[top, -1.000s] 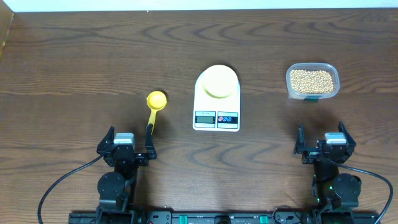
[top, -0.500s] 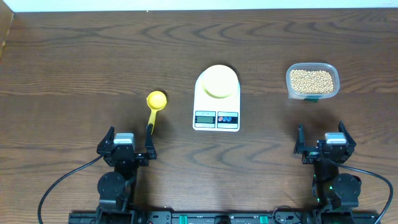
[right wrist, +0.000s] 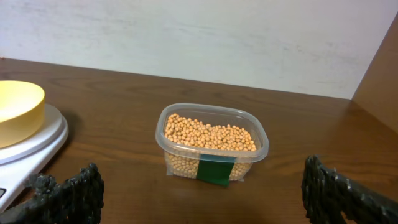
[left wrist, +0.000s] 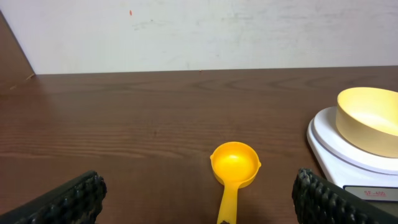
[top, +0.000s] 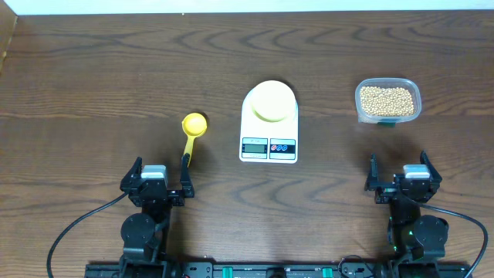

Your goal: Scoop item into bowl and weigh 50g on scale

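The tan beans fill a clear plastic tub at the right; they show in the right wrist view too. The pale yellow bowl sits empty on the white scale at the table's middle. A yellow scoop lies left of the scale, handle toward my left gripper; it also shows in the left wrist view. My left gripper is open and empty, just short of the scoop's handle. My right gripper is open and empty, well short of the tub.
The dark wooden table runs to a white wall at the back. A wooden side panel stands at the far left edge and another at the far right.
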Controlling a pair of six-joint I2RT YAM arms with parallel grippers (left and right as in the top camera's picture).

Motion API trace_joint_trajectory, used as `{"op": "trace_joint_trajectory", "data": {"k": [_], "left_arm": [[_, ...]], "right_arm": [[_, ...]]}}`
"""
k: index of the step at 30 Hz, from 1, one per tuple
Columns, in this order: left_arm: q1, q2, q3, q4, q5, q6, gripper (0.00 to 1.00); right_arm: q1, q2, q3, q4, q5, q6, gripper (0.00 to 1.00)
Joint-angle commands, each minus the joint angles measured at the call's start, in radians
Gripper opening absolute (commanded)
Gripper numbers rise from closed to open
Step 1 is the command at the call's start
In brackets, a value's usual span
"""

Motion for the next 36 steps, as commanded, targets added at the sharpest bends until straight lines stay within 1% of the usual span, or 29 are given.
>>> {"op": "trace_joint_trajectory", "data": {"k": [1, 25, 29, 36], "left_arm": [[0.0, -0.006, -0.032, -0.01, -0.016, 0.012, 0.97], [0.0, -0.006, -0.032, -0.005, -0.016, 0.013, 0.98], [0.0, -0.006, -0.031, 0.029, -0.016, 0.012, 0.98], [0.0, -0.006, 0.0, 0.026, -0.016, 0.011, 0.98]], "right_arm": [[0.007, -0.008, -0.002, -0.003, 0.012, -0.014, 0.99], [0.007, -0.008, -0.002, -0.003, 0.012, -0.014, 0.99], [0.007, -0.008, -0.002, -0.003, 0.012, -0.014, 0.99], [0.007, -0.008, -0.002, -0.003, 0.012, -0.014, 0.99]]}}
